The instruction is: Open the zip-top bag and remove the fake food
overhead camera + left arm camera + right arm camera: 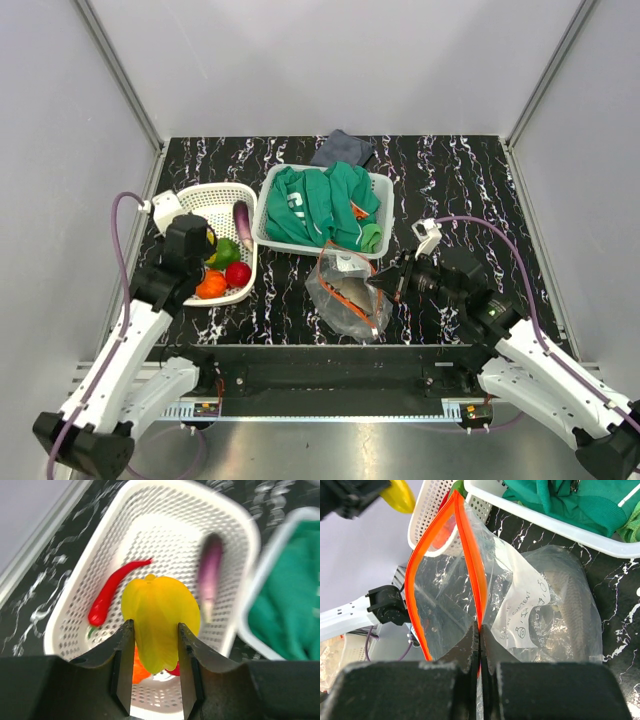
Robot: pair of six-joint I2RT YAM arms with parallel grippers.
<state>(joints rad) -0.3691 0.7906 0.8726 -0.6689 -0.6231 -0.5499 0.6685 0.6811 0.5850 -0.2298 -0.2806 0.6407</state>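
Where the zip-top bag point(520, 605) hangs over the black marbled table point(450, 170), in front of the bin of green cloth point(325, 205), its clear, crinkly film gapes at the mouth and the orange-red zip strip point(467, 550) stands up in a loop. The right gripper point(479, 647) has its jaws pressed flat together on that strip. The left gripper point(155, 635), jaws part-way apart, clamps a glossy, ridged yellow piece point(160, 605) of fake food above the white perforated basket point(75, 615), which holds a long red chili point(107, 597), a slender purple piece point(210, 575), an orange ball point(211, 285), a red ball point(238, 274) and a green piece point(225, 252).
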